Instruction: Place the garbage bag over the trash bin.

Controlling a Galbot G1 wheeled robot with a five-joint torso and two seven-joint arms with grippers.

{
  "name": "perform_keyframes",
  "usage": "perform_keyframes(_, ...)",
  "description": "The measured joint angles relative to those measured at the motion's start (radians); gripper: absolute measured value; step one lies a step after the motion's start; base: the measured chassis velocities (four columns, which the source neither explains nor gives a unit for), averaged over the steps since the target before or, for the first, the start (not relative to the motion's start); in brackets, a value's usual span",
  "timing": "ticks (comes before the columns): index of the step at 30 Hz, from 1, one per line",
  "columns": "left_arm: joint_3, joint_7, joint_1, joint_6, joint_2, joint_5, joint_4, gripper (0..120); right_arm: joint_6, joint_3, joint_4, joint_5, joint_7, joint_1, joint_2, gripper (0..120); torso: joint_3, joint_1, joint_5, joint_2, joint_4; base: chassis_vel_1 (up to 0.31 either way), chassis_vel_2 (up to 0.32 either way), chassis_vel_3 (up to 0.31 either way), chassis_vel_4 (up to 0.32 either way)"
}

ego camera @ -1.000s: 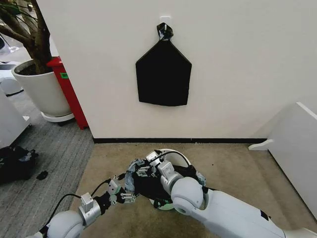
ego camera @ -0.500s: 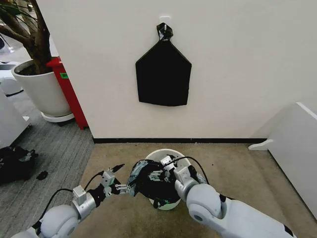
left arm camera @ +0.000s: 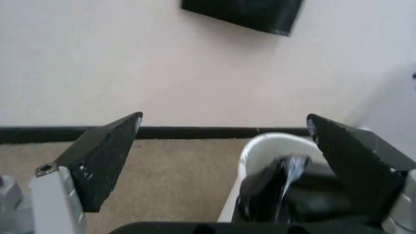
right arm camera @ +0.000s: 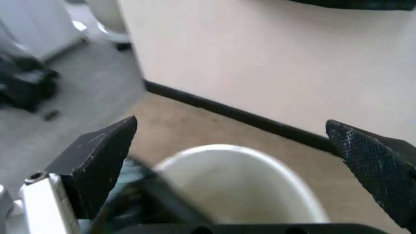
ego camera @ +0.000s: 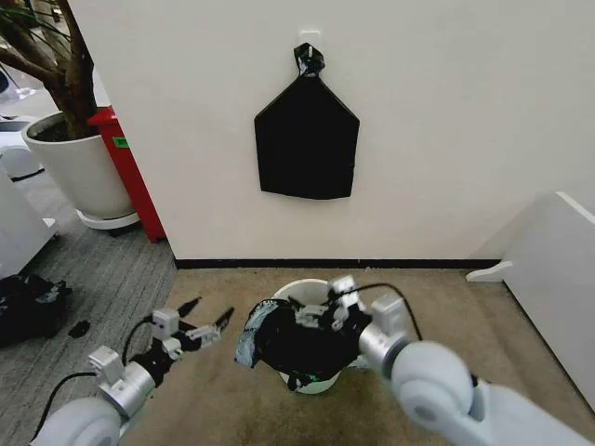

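Head view: low in the middle of the frame, the white trash bin point(ego camera: 299, 295) stands on tan carpet, its near half draped by the crinkled black garbage bag point(ego camera: 293, 341), which spills over the front rim and down the outside. The right gripper point(ego camera: 318, 310) sits over the bin's mouth at the bag's top edge; I cannot tell from here whether it is touching the film. The left gripper point(ego camera: 206, 321), lower left, is spread wide and empty, apart from the bag's left edge. A flat black bundle point(ego camera: 307, 139) hangs on the wall above; a plant pot point(ego camera: 79, 172) and a red stand point(ego camera: 130, 172) fill the upper left.

Left wrist view: the fingers point(left arm camera: 104, 158) gape wide, with the bin point(left arm camera: 273, 146) and a fold of bag point(left arm camera: 273, 187) by the far finger.

Right wrist view: fingers point(right arm camera: 97, 161) wide apart, the bin's open rim point(right arm camera: 227, 156) between them, dark film low at the near finger.
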Motion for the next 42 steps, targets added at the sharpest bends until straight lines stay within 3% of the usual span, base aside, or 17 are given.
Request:
perform_keyframes(4, -0.073, -0.18, 0.053, 0.105, -0.057, -0.043, -0.127, 100, -0.125, -0.029, -0.122, 0.143, -0.008, 0.184, -0.015, 100, 0.0, 0.0, 0.0, 0.0, 0.0002, 0.0, 0.0, 0.0, 0.0)
perform_keyframes(10, -0.171, -0.25, 0.136, 0.165, -0.117, -0.025, -0.182, 100, -0.133, -0.148, -0.263, 0.223, -0.061, 0.351, -0.022, 100, 0.0, 0.0, 0.0002, 0.0, 0.0003, 0.0, 0.0, 0.0, 0.0)
perform_keyframes(13, -0.22, -0.252, 0.182, 0.178, -0.153, 0.01, -0.189, 100, -0.138, -0.284, -0.339, 0.278, -0.15, 0.494, -0.045, 100, 0.0, 0.0, -0.0003, 0.0, 0.0002, 0.0, 0.0, 0.0, 0.0)
perform_keyframes(14, -0.22, -0.252, 0.182, 0.178, -0.153, 0.01, -0.189, 100, -0.138, -0.284, -0.339, 0.278, -0.15, 0.494, -0.045, 100, 0.0, 0.0, -0.0003, 0.0, 0.0002, 0.0, 0.0, 0.0, 0.0)
perform_keyframes(18, -0.239, -0.248, 0.211, 0.183, -0.198, 0.042, -0.193, 100, -0.138, -0.53, -0.468, 0.345, -0.24, 0.696, -0.048, 100, 0.0, 0.0, -0.0002, 0.0, 0.0003, 0.0, 0.0, 0.0, 0.0)
perform_keyframes(25, -0.234, -0.243, 0.202, 0.181, -0.222, 0.063, -0.201, 100, -0.137, -0.819, -0.622, 0.4, -0.314, 0.905, 0.028, 100, 0.0, 0.0, -0.0005, 0.0, 0.0001, 0.0, 0.0, 0.0, 0.0)
perform_keyframes(30, -0.236, -0.241, 0.201, 0.18, -0.221, 0.065, -0.208, 100, -0.136, -0.909, -0.724, 0.399, -0.368, 0.959, 0.097, 100, 0.0, 0.0, -0.0005, 0.0, 0.0003, 0.0, 0.0, 0.0, 0.0)
perform_keyframes(33, -0.246, -0.237, 0.203, 0.178, -0.219, 0.065, -0.214, 100, -0.135, -0.96, -0.809, 0.348, -0.469, 0.983, 0.14, 100, 0.0, 0.0, -0.0004, 0.0, 0.0002, 0.0, 0.0, 0.0, 0.0)
perform_keyframes(42, -0.255, -0.219, 0.202, 0.172, -0.214, 0.061, -0.217, 100, -0.134, -0.972, -0.935, 0.153, -0.676, 0.972, 0.19, 100, 0.0, 0.0, -0.0002, 0.0, 0.0001, 0.0, 0.0, 0.0, 0.0)
